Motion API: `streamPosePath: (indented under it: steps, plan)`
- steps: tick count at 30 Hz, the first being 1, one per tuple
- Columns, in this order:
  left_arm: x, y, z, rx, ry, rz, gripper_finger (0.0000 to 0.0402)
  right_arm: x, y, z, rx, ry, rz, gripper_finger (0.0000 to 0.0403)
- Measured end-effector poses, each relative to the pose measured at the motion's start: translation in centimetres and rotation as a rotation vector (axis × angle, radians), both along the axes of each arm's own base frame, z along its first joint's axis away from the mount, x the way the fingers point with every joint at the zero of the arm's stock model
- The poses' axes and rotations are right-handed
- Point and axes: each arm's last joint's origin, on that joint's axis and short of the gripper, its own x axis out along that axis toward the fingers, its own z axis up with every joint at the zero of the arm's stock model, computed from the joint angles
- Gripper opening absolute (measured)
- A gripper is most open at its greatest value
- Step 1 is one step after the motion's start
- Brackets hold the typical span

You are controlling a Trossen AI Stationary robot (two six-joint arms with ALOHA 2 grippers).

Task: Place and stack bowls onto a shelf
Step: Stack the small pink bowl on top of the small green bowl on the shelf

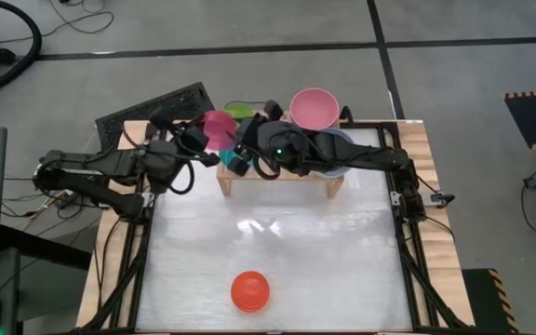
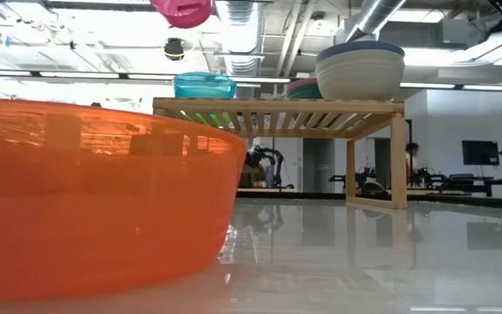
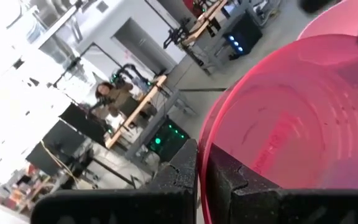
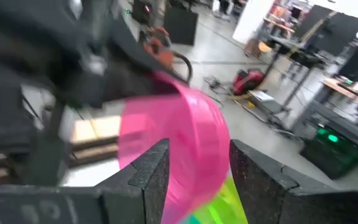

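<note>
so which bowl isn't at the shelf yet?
The orange bowl: it sits alone on the table's near edge, far from the shelf. The other visible bowls are on, above or right behind the shelf.

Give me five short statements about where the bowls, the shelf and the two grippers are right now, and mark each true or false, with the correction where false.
1. The orange bowl sits on the table, apart from the shelf. True.
2. The left gripper is shut on the rim of the magenta bowl. True.
3. The magenta bowl rests on the table. False: the low view shows it raised above the shelf.
4. The right gripper is clamped shut with nothing near it. False: its fingers stand apart, with the magenta bowl between or just beyond them.
5. The cyan bowl lies under the shelf. False: it stands on the slatted top.
</note>
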Motion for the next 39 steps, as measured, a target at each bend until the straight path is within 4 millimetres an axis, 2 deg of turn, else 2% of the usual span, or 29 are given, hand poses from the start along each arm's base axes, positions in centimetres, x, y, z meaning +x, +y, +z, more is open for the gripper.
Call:
streamPosePath:
  steps: [6,12,23,30,33,39]
  plan:
    - [0.2,0.0,1.4,0.039,-0.048,-0.039,0.0000,-0.3,-0.9,-0.7,0.020,0.062,-0.041,0.0190]
    - [0.3,-0.1,1.8,0.072,-0.009,-0.109,0.0000,-0.3,-1.2,-0.8,0.035,0.056,-0.058,0.0177]
    - [0.6,-0.3,2.1,0.215,0.196,-0.273,0.0001,-0.5,-1.3,-1.0,0.041,0.072,-0.088,0.0068]
    - [0.7,-0.4,2.1,0.213,0.183,-0.308,0.0005,-0.5,-1.4,-1.0,0.050,0.069,-0.096,0.0039]
    - [0.8,-0.7,2.2,0.227,0.184,-0.351,0.0029,-0.5,-1.4,-1.0,0.053,0.065,-0.089,0.0028]
    - [0.3,-1.6,2.8,0.262,0.195,-0.386,0.0121,-0.6,-1.3,-0.9,0.057,0.081,-0.032,0.0025]
